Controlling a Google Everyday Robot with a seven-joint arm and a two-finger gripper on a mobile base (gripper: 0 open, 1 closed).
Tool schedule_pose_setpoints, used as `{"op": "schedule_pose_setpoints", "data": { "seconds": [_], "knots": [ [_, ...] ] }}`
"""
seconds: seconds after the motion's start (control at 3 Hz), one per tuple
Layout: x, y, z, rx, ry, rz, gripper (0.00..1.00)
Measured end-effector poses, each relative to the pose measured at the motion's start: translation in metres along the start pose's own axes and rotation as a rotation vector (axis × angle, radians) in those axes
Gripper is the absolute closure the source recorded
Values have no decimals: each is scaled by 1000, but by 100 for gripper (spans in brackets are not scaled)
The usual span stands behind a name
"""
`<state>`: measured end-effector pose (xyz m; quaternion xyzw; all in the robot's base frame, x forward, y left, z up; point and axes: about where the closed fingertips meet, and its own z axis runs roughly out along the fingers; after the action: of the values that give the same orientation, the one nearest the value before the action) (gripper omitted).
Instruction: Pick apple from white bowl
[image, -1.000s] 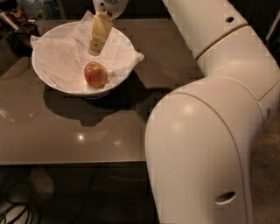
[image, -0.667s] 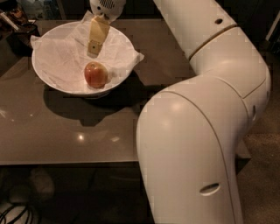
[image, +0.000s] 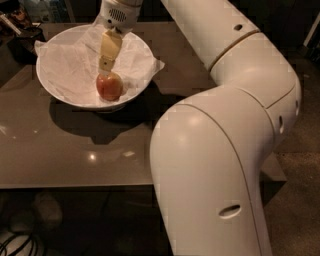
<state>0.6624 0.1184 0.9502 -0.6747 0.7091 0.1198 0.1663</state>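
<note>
Glossy brown table (image: 60, 160) bears the white bowl (image: 59, 94); claw (image: 106, 67) hangs just above its apple (image: 110, 86), openness untellable.

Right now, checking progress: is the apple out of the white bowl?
No, the apple sits inside the white bowl, gripper at its top.

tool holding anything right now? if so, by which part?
Cannot be told. The tool is at the top of the apple, which rests in the white bowl.
</note>
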Motion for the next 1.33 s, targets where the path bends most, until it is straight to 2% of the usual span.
{"op": "schedule_pose_setpoints", "data": {
  "seconds": [0.67, 1.33],
  "knots": [
    [10, 6, 27, -54, 14, 32, 24],
    [21, 4, 36, -68, 22, 36, 26]
  ]
}}
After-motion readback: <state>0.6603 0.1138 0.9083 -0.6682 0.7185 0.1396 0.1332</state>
